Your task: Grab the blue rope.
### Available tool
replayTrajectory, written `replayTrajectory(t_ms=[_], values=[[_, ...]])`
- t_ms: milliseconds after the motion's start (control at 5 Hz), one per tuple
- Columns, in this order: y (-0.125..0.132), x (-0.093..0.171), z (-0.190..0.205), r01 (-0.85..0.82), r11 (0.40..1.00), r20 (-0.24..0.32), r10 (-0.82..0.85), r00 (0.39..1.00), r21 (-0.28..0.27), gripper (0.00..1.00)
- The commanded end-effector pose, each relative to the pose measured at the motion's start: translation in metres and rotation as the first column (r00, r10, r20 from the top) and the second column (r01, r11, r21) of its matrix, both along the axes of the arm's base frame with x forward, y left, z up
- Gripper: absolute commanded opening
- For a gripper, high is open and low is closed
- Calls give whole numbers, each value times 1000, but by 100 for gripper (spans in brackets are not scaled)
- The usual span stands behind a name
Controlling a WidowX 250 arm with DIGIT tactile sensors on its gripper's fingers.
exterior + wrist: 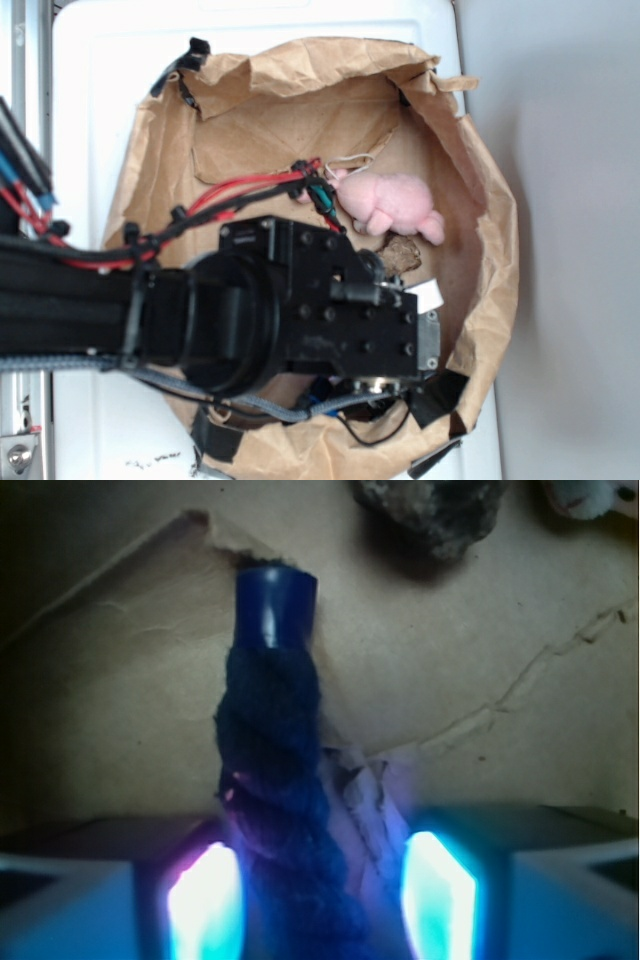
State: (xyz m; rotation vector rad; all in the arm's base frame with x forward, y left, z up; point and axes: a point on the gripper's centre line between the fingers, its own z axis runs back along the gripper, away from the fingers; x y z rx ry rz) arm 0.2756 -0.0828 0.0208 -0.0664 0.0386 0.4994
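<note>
The blue rope is a thick navy twisted strand with a blunt capped end. In the wrist view it lies on brown paper and runs from that end down between my fingers. My gripper is open and straddles the rope. The left pad sits close beside the rope, while a gap of paper shows before the right pad. In the exterior view the gripper points down into the paper bag. Only a small blue bit of rope shows under it.
A brown paper bag with crumpled walls rings the workspace. A pink plush toy lies at the back. A dark brown lump sits just beyond the rope's end. Red and black cables run along the arm.
</note>
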Motion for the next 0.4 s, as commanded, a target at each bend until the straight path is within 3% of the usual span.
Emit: replayTrajectory(t_ms=[0, 200], values=[[-7, 6, 5, 10, 1000, 24, -10, 1000, -8, 0], [-5, 8, 6, 8, 1000, 31, -8, 999, -6, 0]])
